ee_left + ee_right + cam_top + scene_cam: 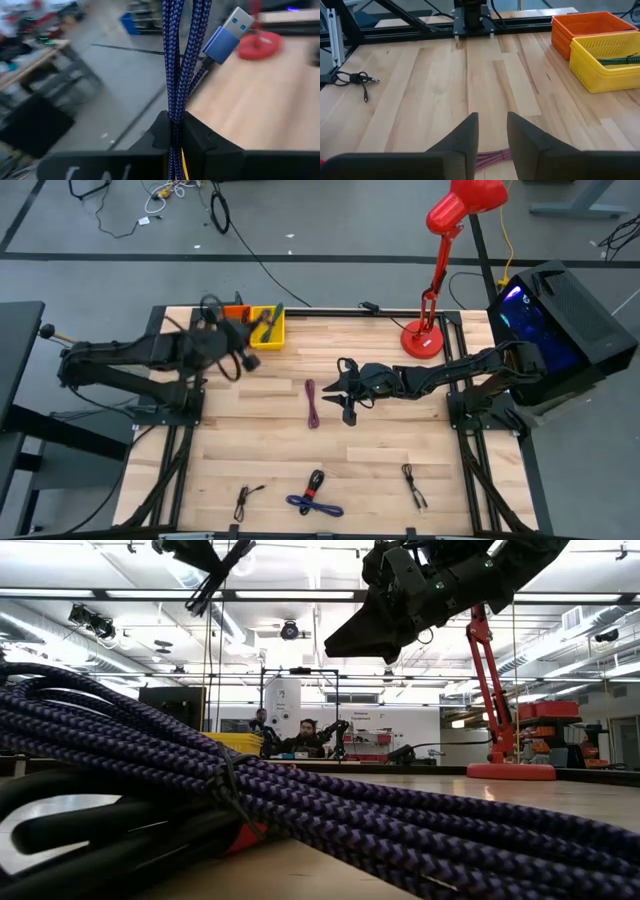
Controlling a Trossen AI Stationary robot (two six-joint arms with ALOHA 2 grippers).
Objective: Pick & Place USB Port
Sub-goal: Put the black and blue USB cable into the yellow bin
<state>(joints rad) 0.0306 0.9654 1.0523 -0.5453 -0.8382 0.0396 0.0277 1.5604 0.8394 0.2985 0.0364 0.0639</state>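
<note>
From above: left gripper (240, 350) hangs beside the yellow bin (268, 325), clamped on a blue cable; right gripper (345, 390) sits part-open and empty, just beside a red cable (311, 402); five cables lie on the table (380, 460). Left wrist: the blue cable (180, 65) is pinched mid-bundle, its plug (227, 34) dangling beyond the fingers. It looks light, limp and braided; grab the bundle middle. Right wrist: two bins, orange bin (580, 27) and yellow.
</note>
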